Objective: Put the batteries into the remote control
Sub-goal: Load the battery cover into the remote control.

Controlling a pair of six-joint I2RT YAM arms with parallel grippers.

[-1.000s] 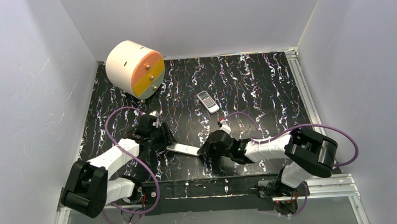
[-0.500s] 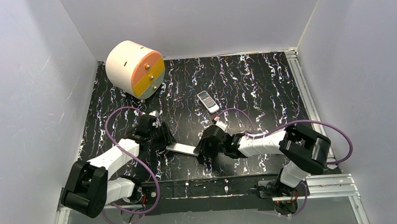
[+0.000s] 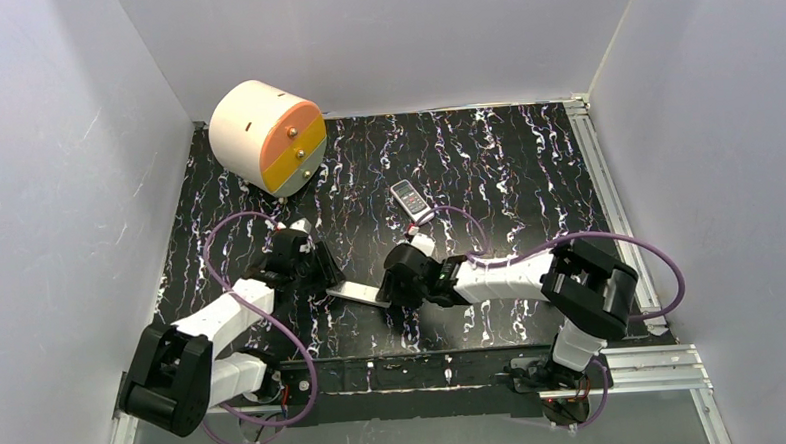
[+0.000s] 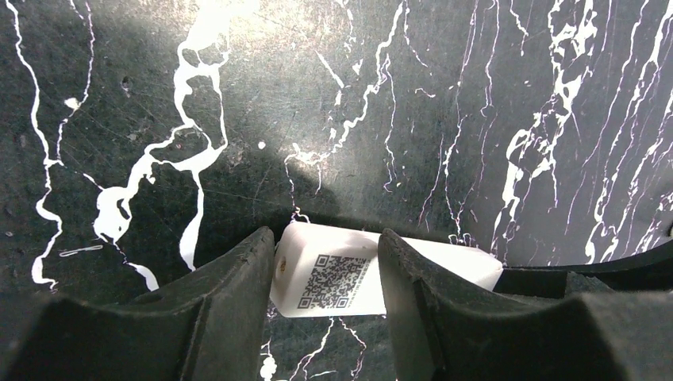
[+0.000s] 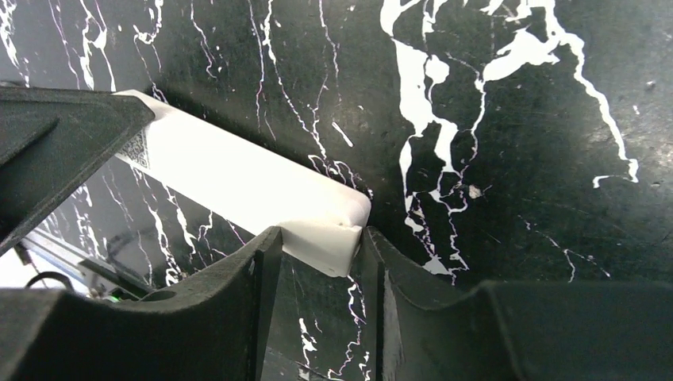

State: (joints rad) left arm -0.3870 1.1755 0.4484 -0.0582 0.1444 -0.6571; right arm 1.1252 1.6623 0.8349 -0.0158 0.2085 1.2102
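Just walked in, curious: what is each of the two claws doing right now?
Left gripper: closed on one end of the white remote.
Right gripper: closed on the other end of it.

We see a flat white remote control (image 3: 361, 294) low in mid-frame on the black white-veined tabletop (image 3: 506, 157). The left gripper (image 3: 333, 279) is at its left end and the right gripper (image 3: 389, 289) at its right. A cream drum (image 3: 265, 135) with an orange-and-yellow face sits upper left.

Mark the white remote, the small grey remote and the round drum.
white remote (image 4: 329, 279): left wrist view, its coded end.
small grey remote (image 3: 411, 201): top external view, its button face.
round drum (image 3: 246, 120): top external view, cream side wall.
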